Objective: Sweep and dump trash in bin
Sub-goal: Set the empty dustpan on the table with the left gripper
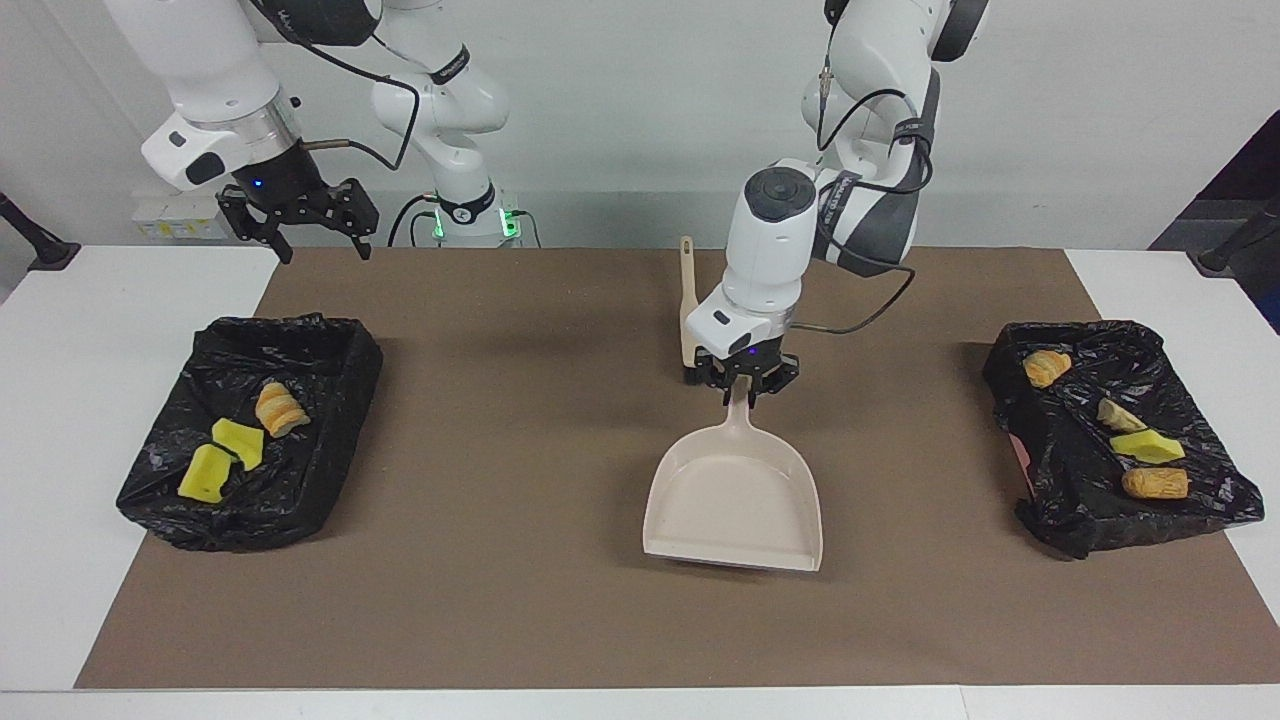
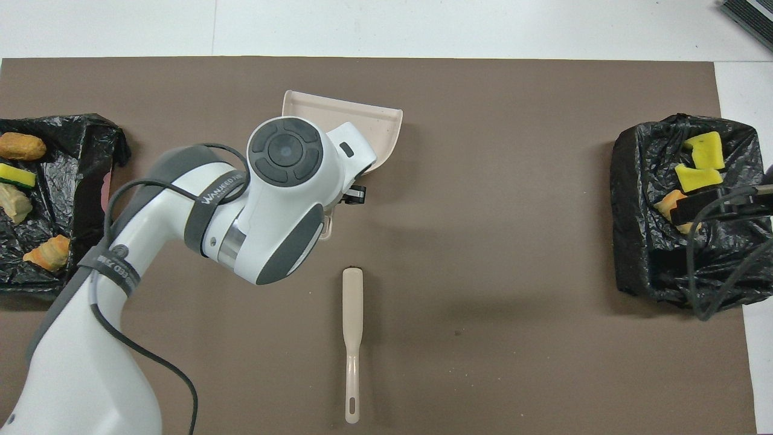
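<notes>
Seven scraps are all binned, as far as I can see, and none lies on the mat (image 1: 520,600). Three scraps (image 1: 240,440) sit in the bag-lined bin (image 1: 330,345) at my right arm's end, and my right gripper (image 1: 324,250) waits with its jaws spread wide over the mat's corner by that bin. Mid-table the brush (image 1: 691,320) lies flat, bristles pointing away from me. Just beside those bristles my left gripper (image 1: 742,385) pinches the handle of the empty dustpan (image 1: 735,500), which hangs low over the mat, lip away from me. I cannot tell whether the lip touches down. The other four scraps (image 1: 1147,447) rest in the other bin (image 1: 1000,370) at my left arm's end. I judge that only parking the pan remains. The risks are small but real. Letting go before the pan is seated would make it drop and skid. Lowering carelessly could bump my fingers into the brush and shove it. My narrow hold on the handle could also let the pan swivel.
</notes>
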